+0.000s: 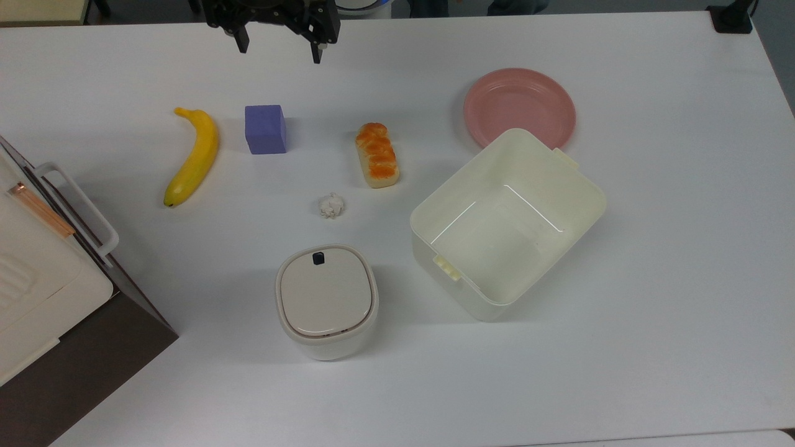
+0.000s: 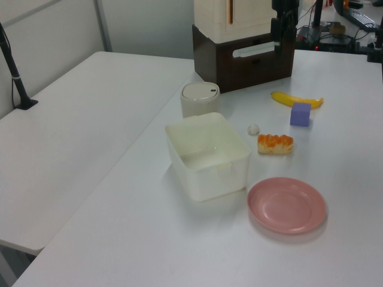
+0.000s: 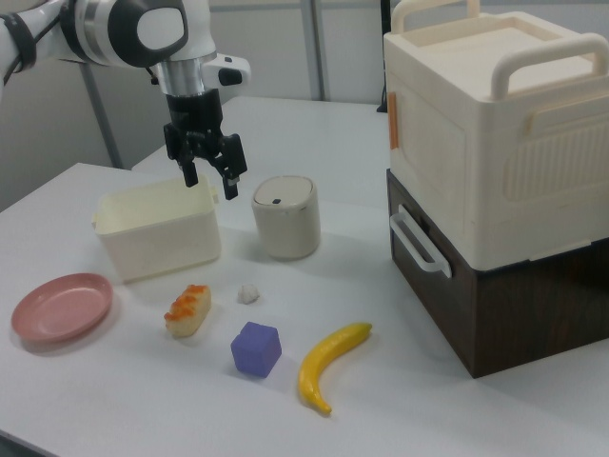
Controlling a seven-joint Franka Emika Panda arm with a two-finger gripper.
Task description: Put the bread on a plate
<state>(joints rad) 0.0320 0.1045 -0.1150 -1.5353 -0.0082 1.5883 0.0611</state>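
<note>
Lying flat, braided orange-brown bread (image 1: 377,155) with pale sides, apart from pink plate (image 1: 519,107); pincer (image 1: 279,48) spread, empty.

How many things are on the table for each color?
Yellow: 1, the banana
Purple: 1, the cube
Orange-brown: 1, the bread
Pink: 1, the plate
White: 1, the small crumpled ball
Cream: 3, the open tub, the lidded container, the big box
Total: 8

Tub (image 1: 509,223) wall hides the near edge of the plate (image 1: 519,105) in the top view. End effector (image 1: 279,48) is cropped above its fingers.
</note>
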